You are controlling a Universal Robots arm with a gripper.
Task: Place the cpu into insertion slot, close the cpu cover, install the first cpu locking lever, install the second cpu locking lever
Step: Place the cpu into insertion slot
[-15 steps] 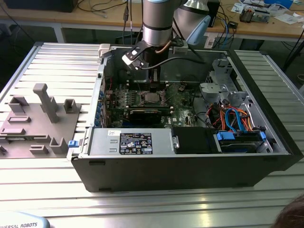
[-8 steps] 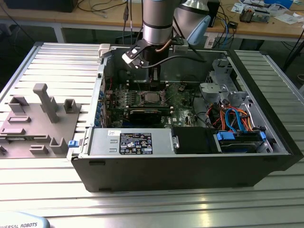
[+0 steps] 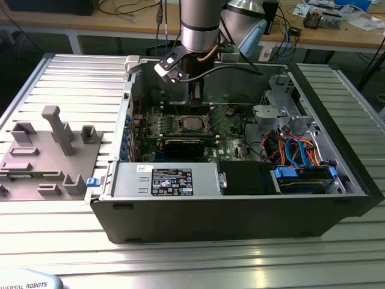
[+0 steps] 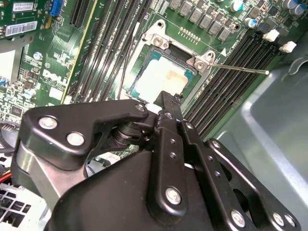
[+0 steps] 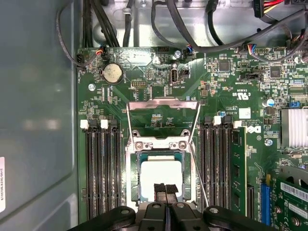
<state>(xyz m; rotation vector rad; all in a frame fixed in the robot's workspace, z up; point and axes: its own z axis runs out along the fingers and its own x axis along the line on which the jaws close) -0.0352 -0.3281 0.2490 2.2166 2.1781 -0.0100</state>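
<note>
The cpu [image 5: 161, 169] lies flat in the insertion slot [image 5: 134, 179] of the green board, its silver top bright in both wrist views [image 4: 159, 79]. The cpu cover [image 5: 162, 102] stands swung open on the far side of the socket, with the board showing through its open middle. Thin wire levers [image 5: 198, 178] stand loose beside the socket, and one rod [image 4: 240, 70] sticks out sideways. My gripper [image 5: 166, 191] hovers just over the near edge of the cpu, its two dark fingertips pressed together with nothing between them. In the exterior view the gripper [image 3: 194, 105] hangs inside the open case above the cpu [image 3: 192, 124].
Long black memory slots [image 5: 98, 168] flank the socket on both sides. Black cables [image 5: 192, 29] run along the case wall beyond the board. A power supply [image 3: 168, 179] and drive bay with blue cables [image 3: 298, 162] fill the case front. A grey fixture [image 3: 48, 150] sits at the exterior view's left.
</note>
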